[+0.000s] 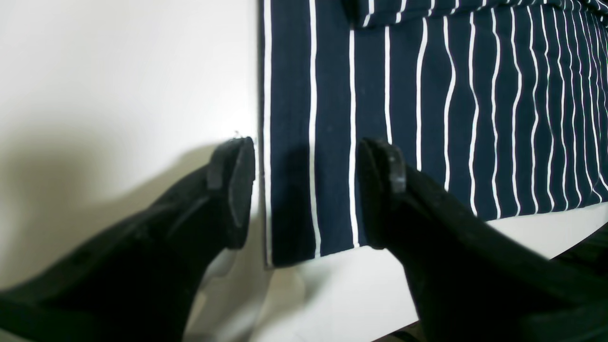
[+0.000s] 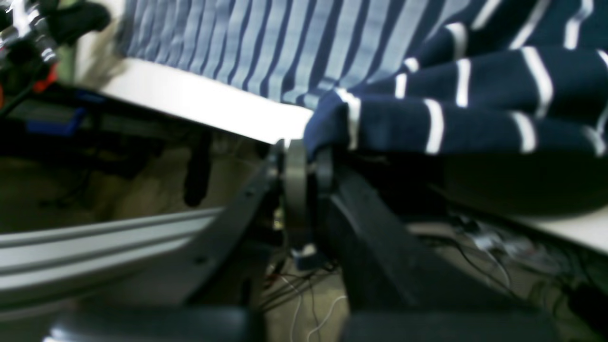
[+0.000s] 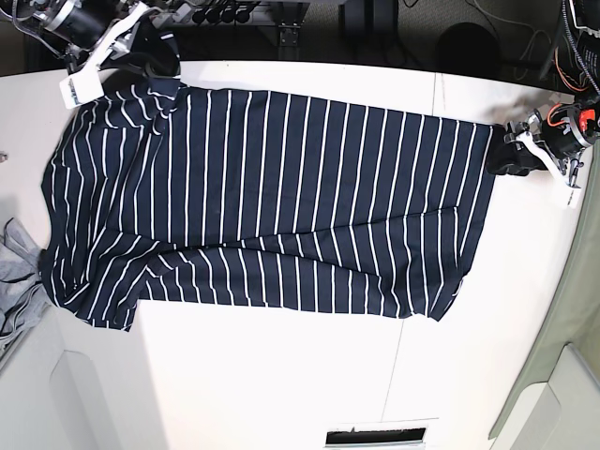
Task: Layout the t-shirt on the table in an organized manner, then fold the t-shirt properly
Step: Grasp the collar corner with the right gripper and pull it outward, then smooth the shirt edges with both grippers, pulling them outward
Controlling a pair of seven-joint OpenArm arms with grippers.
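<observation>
The t-shirt (image 3: 272,206), dark navy with thin white stripes, lies spread across the white table (image 3: 281,375). My right gripper (image 3: 141,52) is at its far left corner by the table's back edge. In the right wrist view that gripper (image 2: 306,147) is shut on a bunched fold of the t-shirt (image 2: 427,118). My left gripper (image 3: 511,155) sits at the t-shirt's right end. In the left wrist view it (image 1: 306,161) stands open, its fingers either side of the corner strip of the t-shirt (image 1: 427,118), low over the table (image 1: 118,71).
A light grey garment (image 3: 14,272) hangs off the table's left edge. Cables and dark frame parts (image 2: 294,285) show below the table's back edge. A thin dark seam (image 3: 398,356) crosses the tabletop to the right of the middle.
</observation>
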